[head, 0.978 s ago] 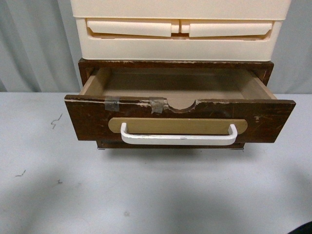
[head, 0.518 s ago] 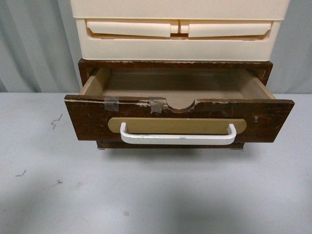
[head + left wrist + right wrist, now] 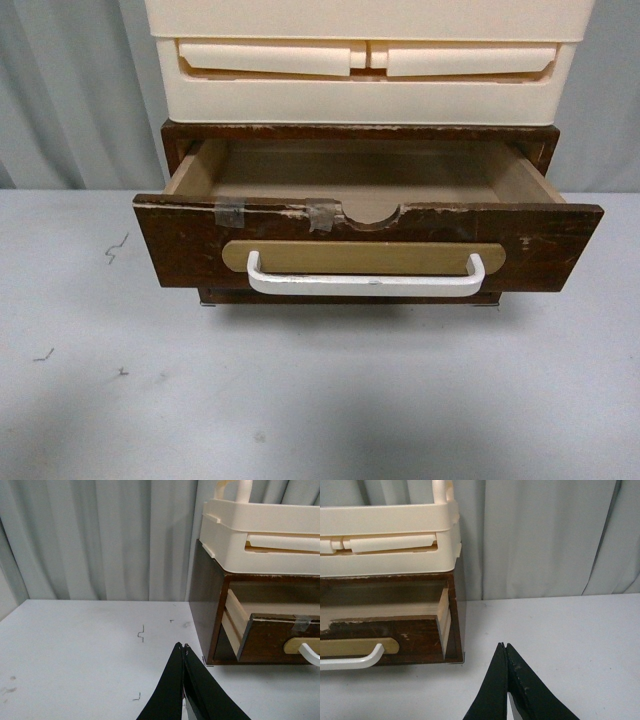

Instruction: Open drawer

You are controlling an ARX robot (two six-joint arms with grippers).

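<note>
The dark brown worn wooden drawer stands pulled out of its cabinet, its bare inside showing. It has a white bar handle on a tan oval plate, with a half-round notch and tape on its top edge. It also shows in the left wrist view and the right wrist view. Neither gripper shows in the front view. My left gripper is shut and empty over the table, left of the cabinet. My right gripper is shut and empty over the table, right of the cabinet.
Cream plastic drawers sit stacked on top of the brown cabinet. The grey-white table spreads in front and to both sides, with small dark marks at the left. Pale curtains hang behind.
A dark shape at the front view's bottom right corner has gone out of view. The drawer stands the same, pulled out.
</note>
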